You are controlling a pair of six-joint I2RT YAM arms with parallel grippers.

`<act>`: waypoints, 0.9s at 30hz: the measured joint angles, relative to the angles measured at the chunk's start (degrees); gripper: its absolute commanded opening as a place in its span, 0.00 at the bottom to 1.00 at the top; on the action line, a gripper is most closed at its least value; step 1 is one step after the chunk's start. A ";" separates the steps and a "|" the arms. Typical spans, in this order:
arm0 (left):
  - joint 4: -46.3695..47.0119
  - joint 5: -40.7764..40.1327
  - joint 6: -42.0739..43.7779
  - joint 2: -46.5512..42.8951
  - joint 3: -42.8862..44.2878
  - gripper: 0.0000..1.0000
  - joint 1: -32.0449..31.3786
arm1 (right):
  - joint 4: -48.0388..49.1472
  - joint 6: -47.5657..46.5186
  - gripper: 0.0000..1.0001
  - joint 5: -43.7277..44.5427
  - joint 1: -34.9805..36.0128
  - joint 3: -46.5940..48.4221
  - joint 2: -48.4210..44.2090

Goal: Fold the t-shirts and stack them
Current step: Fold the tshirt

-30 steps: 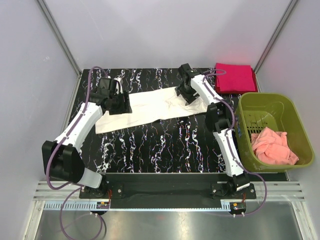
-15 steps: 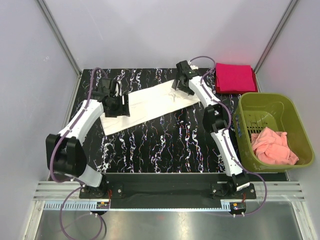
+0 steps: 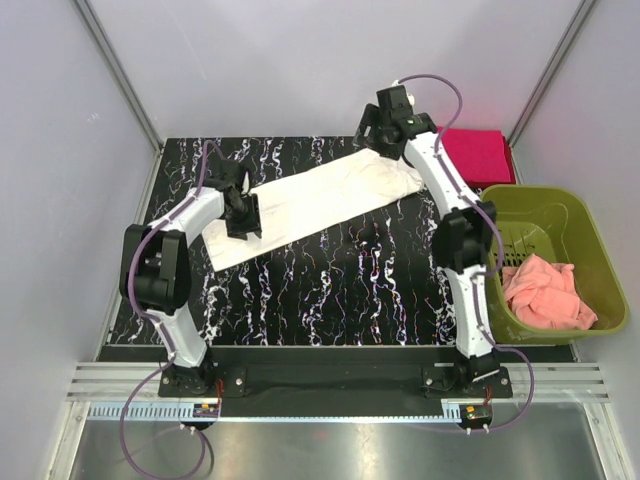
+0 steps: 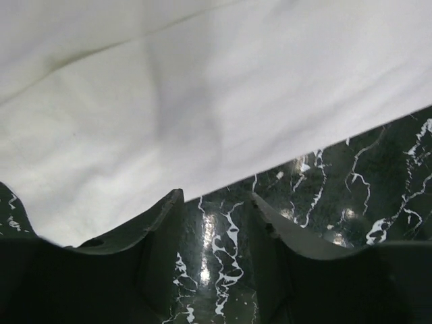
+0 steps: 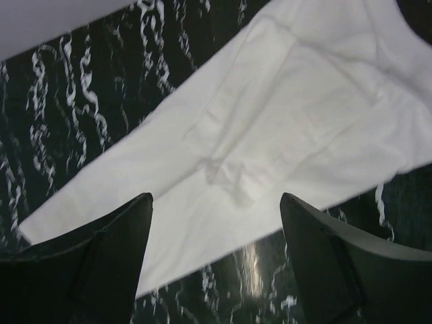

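- Camera up top: white tee [image 3: 320, 200] lies flat on table [image 3: 330, 290] as a long folded strip, running diag. from near-left to far-right. Upper face is plain cream, no lettering to read.
- Red tee [image 3: 478, 155] sits folded at table's far-right corner, its left edge hidden behind the R arm.
- L gripper [image 3: 244, 215] is over the strip's left part. Its body covers the cloth there, so contact can't be told from this view.
- R gripper [image 3: 378, 130] is raised by the strip's far-right end. Fingertips are hard to pick out against the black housing.
- Green basket [image 3: 590, 240] stands at table's right edge w/ pink cloth [image 3: 545, 295] bunched inside.
- Vs 1 s ago: strip is now straighter and steeper, its right end further back twd red tee. R gripper has left the cloth's mid-right and gone up to the far end. L elbow has moved forward, away from its base.
- L wrist cam: L gripper [image 4: 216, 202] is spread part-way, nothing between its fingers [image 4: 165, 216], and table [image 4: 351, 196] shows in the gap. White tee [image 4: 202, 101] fills the upper frame and is cut off on three sides. Its edge is right at the left fingertip; touching or not, can't tell.
- R wrist cam: R gripper [image 5: 216, 199] is spread wide and empty, above white tee [image 5: 270, 121]. Both fingers are cut off by the bottom edge. Strip runs lower-left to upper-right w/ small wrinkles mid-cloth, its upper-right end out of frame. Grey wall [image 5: 40, 20] shows in the top-left corner.
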 measured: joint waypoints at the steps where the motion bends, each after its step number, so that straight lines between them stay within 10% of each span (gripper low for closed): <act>1: 0.31 -0.44 -0.28 0.81 0.55 0.46 0.31 | 0.44 0.61 0.82 -1.25 0.13 -4.39 -3.82; 12: 0.15 -5.16 -4.52 9.51 2.93 0.54 1.03 | 3.91 1.42 0.85 -9.55 2.60 -40.13 -31.21; 27: -0.63 -2.14 -9.62 3.80 -5.29 0.54 -9.60 | 6.34 1.18 0.92 -9.01 2.38 -49.29 -34.25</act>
